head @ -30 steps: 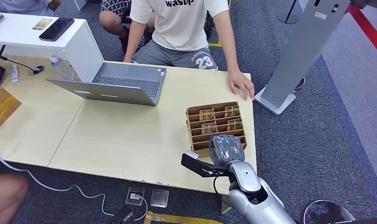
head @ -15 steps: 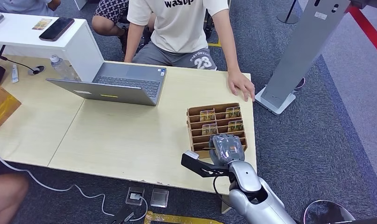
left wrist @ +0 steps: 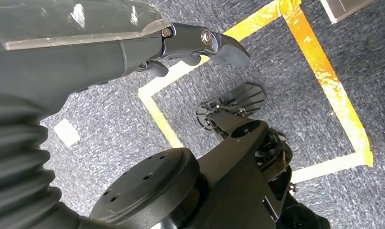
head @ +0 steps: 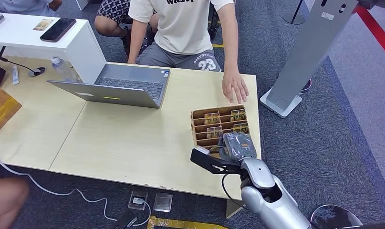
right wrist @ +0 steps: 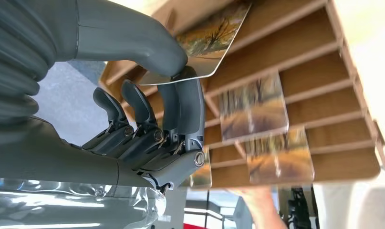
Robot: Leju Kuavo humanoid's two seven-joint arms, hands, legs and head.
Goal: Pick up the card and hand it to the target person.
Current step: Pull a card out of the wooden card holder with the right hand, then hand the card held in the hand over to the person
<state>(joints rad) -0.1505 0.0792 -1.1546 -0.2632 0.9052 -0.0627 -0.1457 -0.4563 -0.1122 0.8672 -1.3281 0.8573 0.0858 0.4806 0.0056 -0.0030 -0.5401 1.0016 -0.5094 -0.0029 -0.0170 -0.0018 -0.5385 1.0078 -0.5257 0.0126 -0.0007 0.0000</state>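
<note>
Landmark for these notes: the brown slotted cardboard card rack (head: 219,125) near the right end of the pale wooden table (head: 114,138).

Rack contents: I count four picture cards standing in its slots on the head view, two in the far row (head: 211,117) and two in the next row toward me. On the right wrist view I see the same remaining cards (right wrist: 254,106) upright between the cardboard dividers, blurred.

Right hand (head: 237,147): at the near edge of the rack, over its front slots. Its thick grey thumb (right wrist: 133,40) and dark fingers (right wrist: 188,102) pinch one glossy card with an autumn landscape print (right wrist: 207,45) — grasping it, other fingers curled beside. The card's free end points out over the rack's slots; its long axis runs away from the palm, face roughly flat to the camera.

Left hand (left wrist: 200,43): hanging over grey carpet with yellow tape, well away from the rack; fingers loosely bent, nothing in them.

A person's hand (head: 234,86) rests on the table just beyond the rack's far side.
</note>
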